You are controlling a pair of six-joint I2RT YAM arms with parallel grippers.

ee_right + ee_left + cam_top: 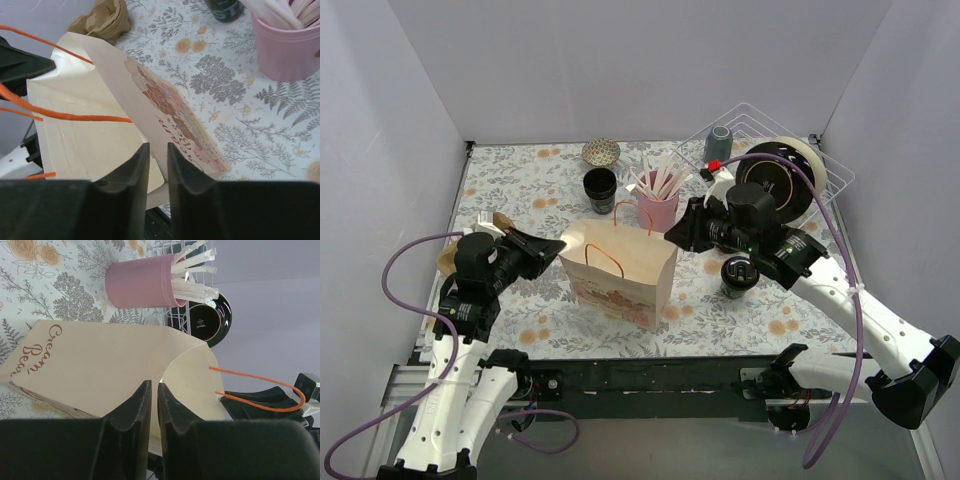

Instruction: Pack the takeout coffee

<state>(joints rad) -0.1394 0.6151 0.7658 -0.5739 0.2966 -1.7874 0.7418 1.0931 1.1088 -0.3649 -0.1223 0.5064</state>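
The takeout coffee (738,275), a small black cup with a glossy black lid, stands on the floral cloth right of the paper bag (620,268), under my right arm. The cream bag stands upright and open-mouthed, with orange handles. My left gripper (556,248) (154,385) is at the bag's left rim, its jaws nearly together on the wall's edge. At the bag's right rim my right gripper (672,232) (158,146) has its jaws close around the printed wall (165,107), which passes between them.
Behind the bag stand a pink cup of stirrers (658,207) and a lidless black cup (600,188). A patterned bowl (602,152) sits further back. The wire rack (820,165) at back right holds a grey-blue tumbler (719,143) and a dark plate (772,182). Crumpled brown paper (503,219) lies left.
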